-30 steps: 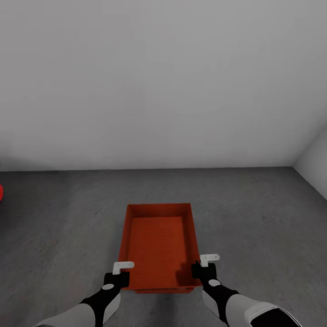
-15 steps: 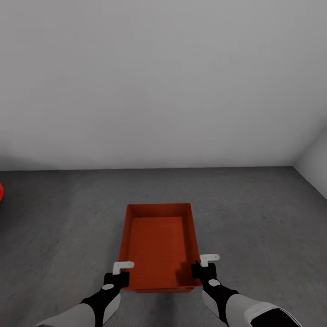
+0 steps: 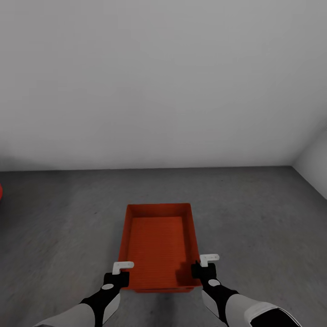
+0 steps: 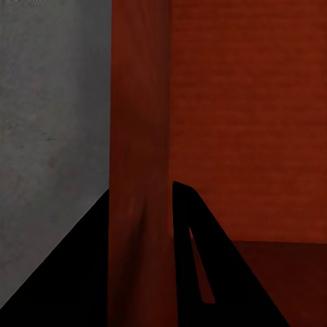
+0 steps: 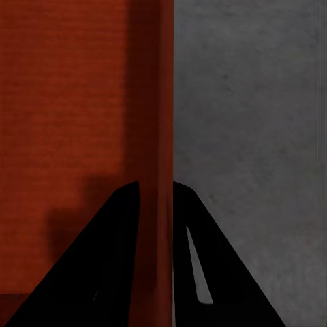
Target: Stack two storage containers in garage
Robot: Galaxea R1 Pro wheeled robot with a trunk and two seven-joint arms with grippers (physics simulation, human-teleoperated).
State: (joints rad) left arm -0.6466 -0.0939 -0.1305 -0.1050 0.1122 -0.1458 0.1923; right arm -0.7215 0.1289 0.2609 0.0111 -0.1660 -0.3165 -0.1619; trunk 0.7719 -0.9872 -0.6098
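In a bare garage, 1 orange-red storage container [image 3: 159, 245] sits low over the grey floor [image 3: 254, 218], its thin side walls pinched by the left gripper [image 3: 119, 272] and right gripper [image 3: 205, 267]; it looks light but flexible.

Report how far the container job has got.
Done: one storage container has reached the garage, over the grey floor. In hand: the left tool and right tool each clamp a side wall. Left: I cannot tell if it is set down yet; the second container must be fetched and stacked.
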